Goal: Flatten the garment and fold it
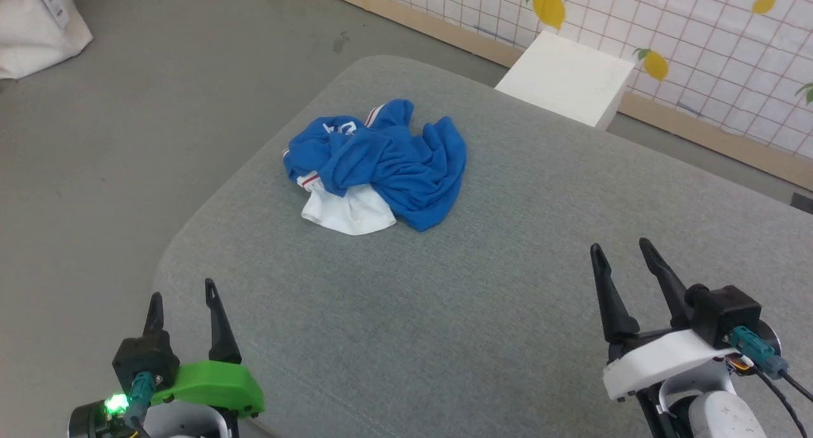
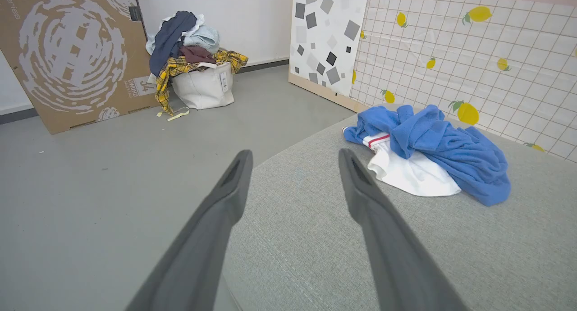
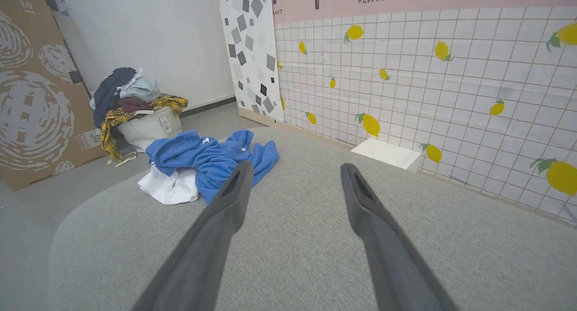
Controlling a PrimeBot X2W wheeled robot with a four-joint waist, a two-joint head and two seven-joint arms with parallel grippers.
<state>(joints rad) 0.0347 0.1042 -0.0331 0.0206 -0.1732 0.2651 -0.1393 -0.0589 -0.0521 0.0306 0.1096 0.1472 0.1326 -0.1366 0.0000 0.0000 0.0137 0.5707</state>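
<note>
Garment (image 1: 381,165) lies bunched well beyond left claw (image 1: 182,289) and right claw (image 1: 618,244).

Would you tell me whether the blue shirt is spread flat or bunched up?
Bunched up: the garment lies in a crumpled heap, a white sleeve poking out underneath.

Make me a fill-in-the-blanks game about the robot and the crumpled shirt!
1. The crumpled garment is mostly ____ in colour.
2. The left end effector and the right end effector both stand ____, holding nothing.
3. The wall is printed with yellow ____.

Missing words: blue; open; lemons.
</note>
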